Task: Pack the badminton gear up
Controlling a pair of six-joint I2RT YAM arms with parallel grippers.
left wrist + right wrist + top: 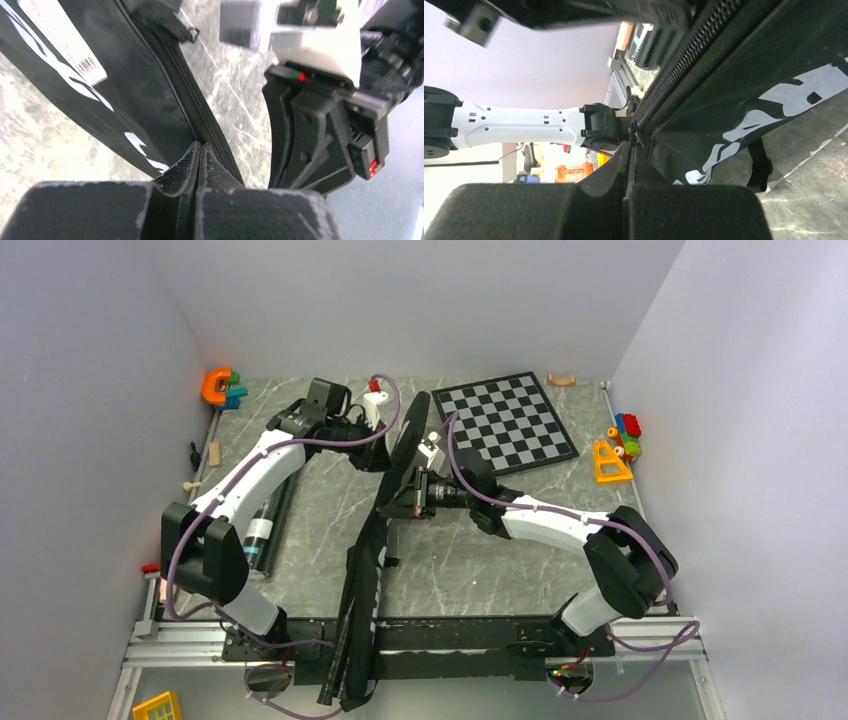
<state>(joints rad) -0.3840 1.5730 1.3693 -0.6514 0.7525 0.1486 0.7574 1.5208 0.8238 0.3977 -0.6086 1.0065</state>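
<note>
The black racket bag (362, 570) with white lettering runs from the near edge of the table up the middle, its far end raised off the table. My left gripper (390, 443) is shut at that raised end, tips pinched together on the bag's zip edge (186, 85). My right gripper (398, 502) is shut on the same edge just below; in its own view the zip (689, 55) runs straight into its closed fingertips (630, 150). A long dark tube (262, 528) lies on the table beside the left arm.
A black-and-white chessboard (510, 422) lies at the back right. Colourful plastic toys (620, 445) sit by the right wall and an orange one (220, 388) in the back left corner. Walls close in on three sides.
</note>
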